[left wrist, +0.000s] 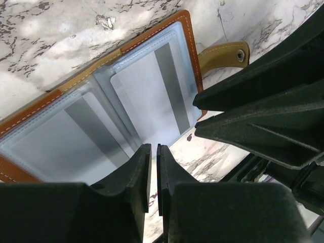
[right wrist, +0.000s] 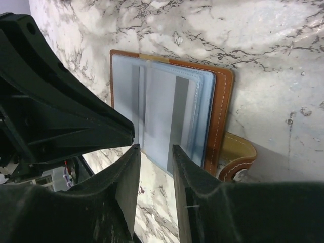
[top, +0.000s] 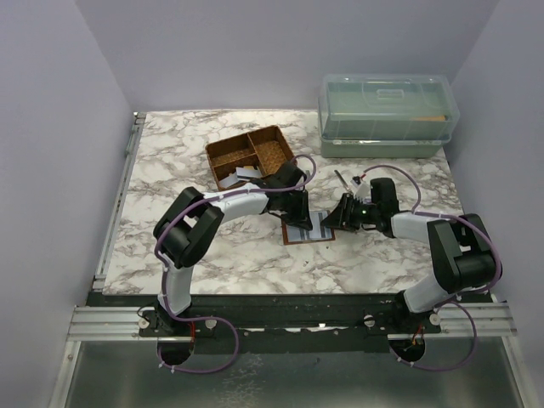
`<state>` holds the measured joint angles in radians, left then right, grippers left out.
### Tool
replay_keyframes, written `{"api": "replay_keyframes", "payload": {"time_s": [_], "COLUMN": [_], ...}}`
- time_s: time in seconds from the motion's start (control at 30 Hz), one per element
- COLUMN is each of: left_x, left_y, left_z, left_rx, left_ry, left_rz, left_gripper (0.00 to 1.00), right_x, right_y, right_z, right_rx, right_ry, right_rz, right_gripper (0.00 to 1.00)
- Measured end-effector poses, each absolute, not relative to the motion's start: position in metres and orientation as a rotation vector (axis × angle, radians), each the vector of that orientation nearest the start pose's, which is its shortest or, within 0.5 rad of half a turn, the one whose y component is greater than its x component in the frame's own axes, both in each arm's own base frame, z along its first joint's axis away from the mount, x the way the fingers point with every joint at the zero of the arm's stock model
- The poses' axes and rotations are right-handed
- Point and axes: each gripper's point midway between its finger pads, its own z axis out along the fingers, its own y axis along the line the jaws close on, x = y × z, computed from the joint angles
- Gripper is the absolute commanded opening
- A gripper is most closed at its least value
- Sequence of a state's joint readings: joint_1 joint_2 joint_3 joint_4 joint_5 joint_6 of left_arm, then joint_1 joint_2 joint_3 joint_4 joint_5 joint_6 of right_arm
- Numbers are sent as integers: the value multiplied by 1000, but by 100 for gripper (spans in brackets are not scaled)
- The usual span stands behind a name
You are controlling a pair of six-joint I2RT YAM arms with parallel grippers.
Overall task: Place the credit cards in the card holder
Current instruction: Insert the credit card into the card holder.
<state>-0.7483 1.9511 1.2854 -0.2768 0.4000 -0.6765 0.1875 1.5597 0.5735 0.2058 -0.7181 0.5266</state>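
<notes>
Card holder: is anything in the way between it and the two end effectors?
Nothing visible does. The card holder lies open, and the left end effector and right end effector both sit right at the edge of its clear sleeves.

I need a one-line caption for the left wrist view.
Left gripper, fingers nearly together, at the edge of the open card holder, credit cards inside; right gripper beside.

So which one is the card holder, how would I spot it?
On the marble table, just nearer the arms than the brown divided basket, the left gripper and right gripper meet over it. The card holder lies open flat there: tan leather with pale stitching, a snap tab and clear sleeves showing grey cards, unlike the woven basket.
</notes>
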Motion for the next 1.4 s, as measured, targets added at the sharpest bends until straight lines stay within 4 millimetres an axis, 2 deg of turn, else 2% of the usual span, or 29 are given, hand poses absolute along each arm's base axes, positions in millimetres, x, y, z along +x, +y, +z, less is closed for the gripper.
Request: {"api": "replay_keyframes", "payload": {"time_s": [0.13,0.3,0.63,0.73,0.87,0.97,1.17,1.4], "left_x": [269,264,265,266,266,266,266,265], "left_y": [-376,-372,-373,-372,-373,-372,-372,-372], "left_z": [48,32,30,29,29,29,28,28], "left_rx": [275,248,218,211,208,207,208,209], "left_ry": [2742,2776,2775,2774,2773,2773,2770,2770], "left_rz": [-1004,-995,-1027,-1037,-1045,-1045,-1048,-1051], "left_gripper": [15,15,14,13,12,12,12,12], "right_x": [282,280,276,275,273,269,264,264], "right_y": [189,187,186,186,189,196,206,210], "right_z": [44,40,34,34,34,35,41,48], "right_rx": [36,55,75,78,78,63,36,18], "right_ry": [2416,2429,2444,2435,2432,2439,2435,2440], "right_rz": [1189,1175,1160,1164,1176,1191,1212,1181], "right_gripper": [41,43,45,41,30,29,40,47]}}
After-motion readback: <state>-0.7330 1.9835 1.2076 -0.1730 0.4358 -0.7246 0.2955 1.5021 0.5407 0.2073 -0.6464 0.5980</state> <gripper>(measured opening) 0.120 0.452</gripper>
